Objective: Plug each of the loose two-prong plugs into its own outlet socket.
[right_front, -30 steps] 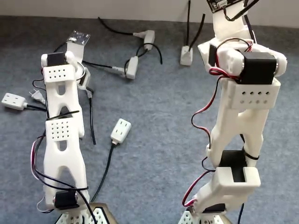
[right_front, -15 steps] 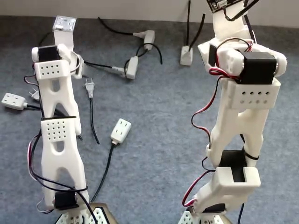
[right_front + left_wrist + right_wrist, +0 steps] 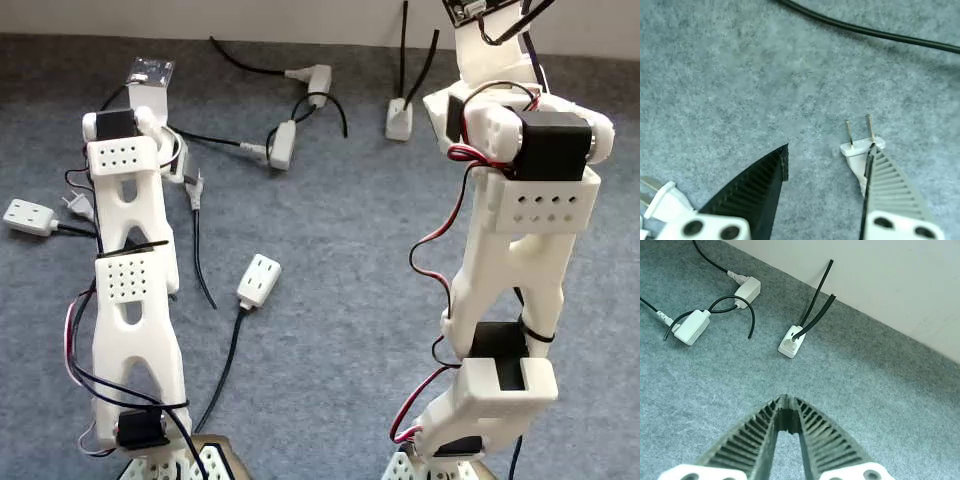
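On the grey carpet (image 3: 340,250), farthest left, a white rectangular plastic outlet socket (image 3: 28,216); next, the left gripper (image 3: 828,148) spread wide and holding nothing, a white two-prong plastic plug (image 3: 855,155) lying flat against its grey ribbed finger (image 3: 890,180). Further right, a second white socket block (image 3: 259,279) on a black cord. Far right, the right gripper (image 3: 787,400) pressed closed, empty, above the carpet.

floor: grey short-pile carpet (image 3: 340,260) under me
wall: plain off-white wall (image 3: 900,285), meets it at the far edge
light: soft, pretty even from where I sit
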`<state>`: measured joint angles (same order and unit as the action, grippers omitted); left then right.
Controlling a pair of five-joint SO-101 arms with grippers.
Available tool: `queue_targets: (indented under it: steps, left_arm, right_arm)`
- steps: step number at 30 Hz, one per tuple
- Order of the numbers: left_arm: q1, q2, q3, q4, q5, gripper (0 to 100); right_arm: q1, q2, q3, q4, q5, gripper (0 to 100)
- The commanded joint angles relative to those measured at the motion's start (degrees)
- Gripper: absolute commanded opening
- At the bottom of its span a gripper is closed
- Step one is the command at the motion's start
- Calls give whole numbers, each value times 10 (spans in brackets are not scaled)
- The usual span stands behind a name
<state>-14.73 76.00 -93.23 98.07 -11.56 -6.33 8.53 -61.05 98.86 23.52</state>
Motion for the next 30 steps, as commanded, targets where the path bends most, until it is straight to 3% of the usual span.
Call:
queue_targets:
  steps: [1, 10, 30]
  left_arm:
    - [28, -3, -20, -4, 5, 260]
    - [44, -2, -19, 23, 5, 260]
    - [-3, -4, -20, 24, 17, 260]
  right_arm:
    - [5, -4, -21, 1, 4, 6]
    - [6, -4, -21, 1, 4, 6]
    - [6, -4, -21, 0, 4, 6]
